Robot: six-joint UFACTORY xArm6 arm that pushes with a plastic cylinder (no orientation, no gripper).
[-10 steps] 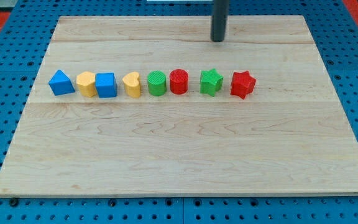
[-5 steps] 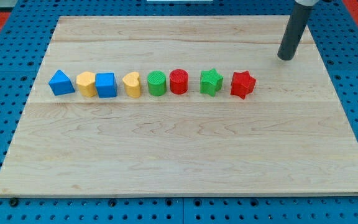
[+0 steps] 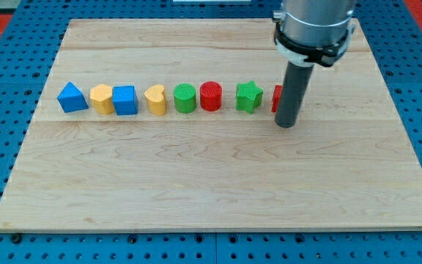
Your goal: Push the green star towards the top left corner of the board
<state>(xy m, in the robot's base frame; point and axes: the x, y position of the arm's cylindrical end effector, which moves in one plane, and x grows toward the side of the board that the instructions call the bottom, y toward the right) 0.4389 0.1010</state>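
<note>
My tip (image 3: 287,123), a bare rod with no claw and holding nothing, sits low-right of the green star (image 3: 248,96), masking the red block (image 3: 277,99), so I judge a steady diagonal shove up-left works best.

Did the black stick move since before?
Yes. My tip came down from the view's top to just right of the green star, in front of the red star. The blocks stayed in their row.

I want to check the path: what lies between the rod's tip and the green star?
In the camera view, only bare board separates my tip from the green star; the red block sits mostly hidden behind the rod.
</note>
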